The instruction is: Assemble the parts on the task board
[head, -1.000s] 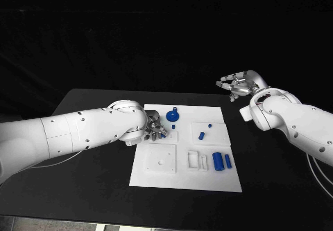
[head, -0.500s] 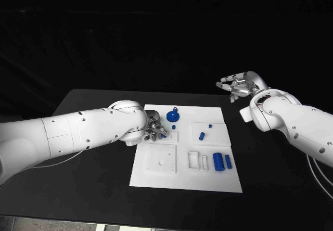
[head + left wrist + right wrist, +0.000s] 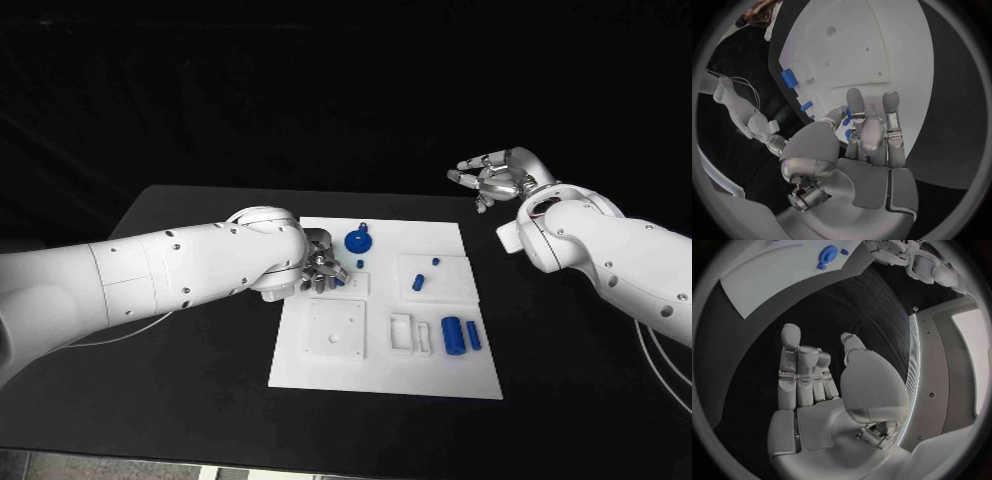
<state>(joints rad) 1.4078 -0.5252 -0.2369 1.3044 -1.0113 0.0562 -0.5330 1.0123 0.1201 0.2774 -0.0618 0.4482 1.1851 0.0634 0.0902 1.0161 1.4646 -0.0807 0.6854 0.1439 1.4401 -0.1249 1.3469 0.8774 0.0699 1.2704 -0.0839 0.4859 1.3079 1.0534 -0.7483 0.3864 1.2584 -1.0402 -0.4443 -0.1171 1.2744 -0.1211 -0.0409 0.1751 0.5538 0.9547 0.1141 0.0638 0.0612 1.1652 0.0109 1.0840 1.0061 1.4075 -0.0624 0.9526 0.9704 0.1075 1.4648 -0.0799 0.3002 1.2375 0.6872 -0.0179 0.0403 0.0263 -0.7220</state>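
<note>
Nothing you would call a real move has happened over the last second: your left hand (image 3: pixel 320 272) is still parked on the upper left of the task board (image 3: pixel 346 370), and your right hand (image 3: pixel 495 175) still hangs in the air beyond the board's far right corner, well apart from it.

In the left wrist view your left hand's (image 3: pixel 864 145) fingers are drawn together with a small blue part (image 3: pixel 848 134) showing between the fingertips, right over the white board surface (image 3: pixel 879 45). That reads as a pinch, held low and close so the piece can be seated in a recess there; the exact socket is hidden under the fingers, so I cannot tell you whether it is already in.

Your right hand (image 3: pixel 817 375) has its fingers loosely curled but parted, with nothing in them. It is likely held up and back to keep the working area free for the left arm.

The other parts wait where they lie: the round blue piece (image 3: pixel 359 240) near the board's far edge, a small blue peg (image 3: pixel 418 282) on the raised square plate to the right, and two blue cylinders (image 3: pixel 460 335) side by side near the right edge, just beside a white bracket (image 3: pixel 410 333).
</note>
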